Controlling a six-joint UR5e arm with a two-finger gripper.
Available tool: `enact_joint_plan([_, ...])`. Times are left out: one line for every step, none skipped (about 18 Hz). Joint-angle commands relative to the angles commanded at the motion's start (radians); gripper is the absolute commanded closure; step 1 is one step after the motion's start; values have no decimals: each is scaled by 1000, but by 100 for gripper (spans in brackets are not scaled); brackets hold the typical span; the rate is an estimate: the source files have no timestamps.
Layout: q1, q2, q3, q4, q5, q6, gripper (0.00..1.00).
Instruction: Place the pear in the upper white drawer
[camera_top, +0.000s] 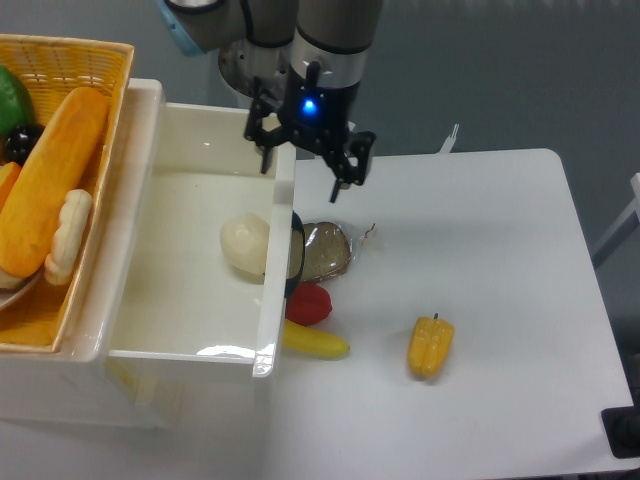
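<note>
The pale cream pear (245, 244) lies inside the upper white drawer (279, 190), on its floor against the right wall. My gripper (303, 170) hangs open above the drawer's right wall near its far corner. One finger is over the drawer and the other over the table. Nothing is between the fingers, and the pear sits below and to the left of them.
A woven yellow basket (75, 60) with bread and other food stands left of the drawer. On the white table (480, 240) beside the drawer's right wall lie a brownish wrapped item (326, 250), a red fruit (310, 304), a banana (315, 342) and a yellow bell pepper (430, 345).
</note>
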Motion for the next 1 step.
enact_joint_plan([5,-2,0,0,3,15,0])
